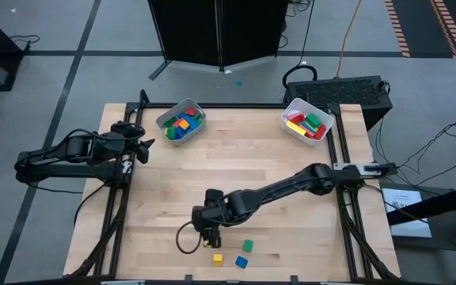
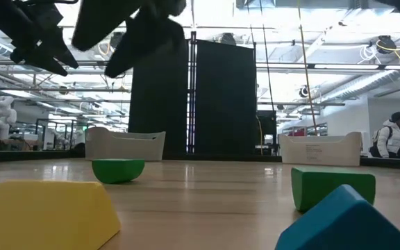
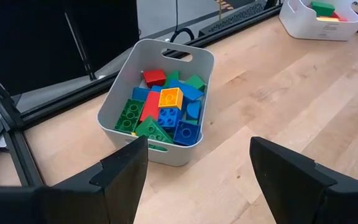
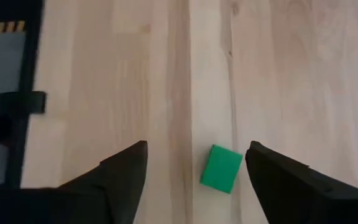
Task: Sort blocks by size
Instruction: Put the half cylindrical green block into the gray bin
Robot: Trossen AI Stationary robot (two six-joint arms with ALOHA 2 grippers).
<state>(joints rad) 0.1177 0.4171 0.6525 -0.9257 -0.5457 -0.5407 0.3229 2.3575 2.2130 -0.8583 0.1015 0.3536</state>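
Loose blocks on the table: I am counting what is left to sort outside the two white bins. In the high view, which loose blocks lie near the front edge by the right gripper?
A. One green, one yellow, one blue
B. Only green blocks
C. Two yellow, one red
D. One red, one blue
A: the high view shows a green block, a yellow block and a blue block lying loose beside the right gripper.

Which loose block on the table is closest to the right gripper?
A green block, just below the right gripper; the other green block and blue block lie farther right.
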